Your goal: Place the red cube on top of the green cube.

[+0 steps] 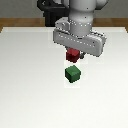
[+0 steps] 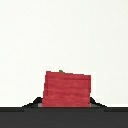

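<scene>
The small dark red cube (image 1: 73,53) hangs in the air between my fingers, with my gripper (image 1: 73,55) shut on it. The larger dark green cube (image 1: 72,74) rests on the white table (image 1: 25,80), a short gap below the red cube in the exterior view. In the wrist view the red cube (image 2: 67,90) fills the lower middle and is flanked by dark fingertips (image 2: 33,103). Only a thin green sliver (image 2: 61,71) of the green cube peeks past the red cube's edge there; the rest is hidden.
The arm's dark base (image 1: 50,15) stands at the table's back edge. Brown floor (image 1: 15,22) shows beyond that edge.
</scene>
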Tool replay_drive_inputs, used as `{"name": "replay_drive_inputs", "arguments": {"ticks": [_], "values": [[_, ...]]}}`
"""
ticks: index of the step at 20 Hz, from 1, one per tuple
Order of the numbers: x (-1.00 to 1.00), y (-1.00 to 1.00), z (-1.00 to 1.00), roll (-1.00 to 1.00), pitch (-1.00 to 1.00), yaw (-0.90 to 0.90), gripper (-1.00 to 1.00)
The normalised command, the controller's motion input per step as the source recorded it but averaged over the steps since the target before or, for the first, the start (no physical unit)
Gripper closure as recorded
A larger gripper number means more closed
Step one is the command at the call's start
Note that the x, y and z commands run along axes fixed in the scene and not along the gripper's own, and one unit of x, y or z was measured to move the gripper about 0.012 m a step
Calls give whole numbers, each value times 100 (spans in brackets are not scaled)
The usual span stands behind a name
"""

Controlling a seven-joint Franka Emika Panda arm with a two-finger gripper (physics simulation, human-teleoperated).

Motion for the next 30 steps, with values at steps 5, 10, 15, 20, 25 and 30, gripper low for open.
{"name": "replay_drive_inputs", "arguments": {"ticks": [5, 10, 15, 20, 25, 30], "values": [[0, -20, -20, 0, 0, 0, 100], [0, 0, -60, 0, 0, 0, 100], [0, 0, -20, 0, 0, 0, -100], [0, 0, 0, 0, 0, 0, -100], [0, 0, 0, 0, 0, 0, -100], [0, 0, 0, 0, 0, 0, -100]]}}
